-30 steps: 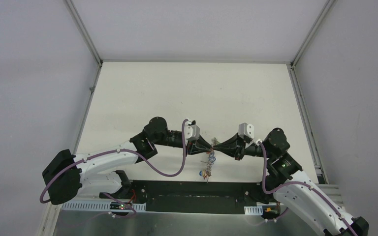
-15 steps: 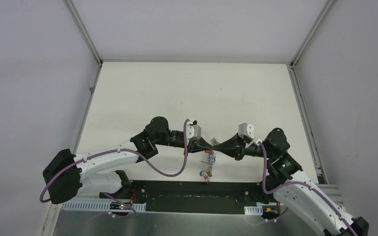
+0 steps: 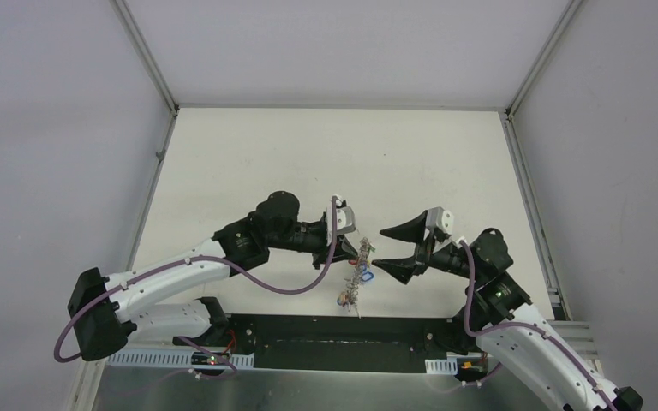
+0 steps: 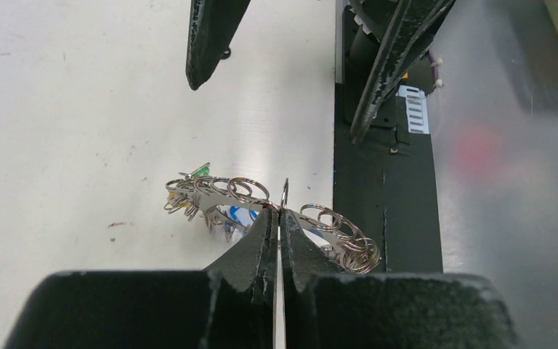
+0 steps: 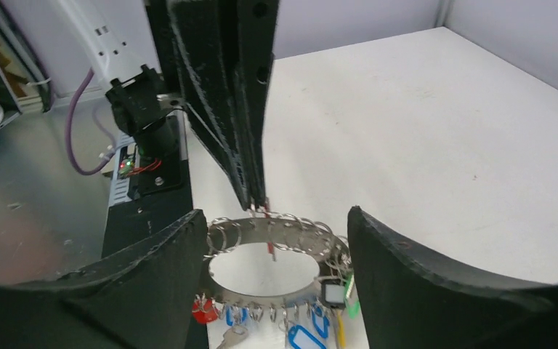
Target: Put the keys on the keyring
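Evidently the left tool is the only thing holding the keyring. Its fingers are pressed together on a thin edge of the metal band, and the ring hangs from that pinch above the near part of the surface, with small rings fringing it and blue tags dangling below. The right tool stands spread, one finger to each side of the ring and, judging from the left wrist view, clear of it.

I cannot pick out the two loose keys with any confidence. A red sliver hangs just under the left fingertips, inside the ring. It may be the red-headed one, but the view is too small to tell whether it is threaded on or only resting there.

The main risk is the narrowness of that pinch. Held by so little metal, the heavy ring could swivel or slip if nudged. If the right tool closes off-centre, or catches the fringe of small rings instead of the band, it could lever the ring out of the left fingers. A drop would land close to the near edge of the surface, beside the dark strip at the arm bases, where it would be awkward to pick up again. The dangling tags could also snag a fingertip and drag the ring askew.
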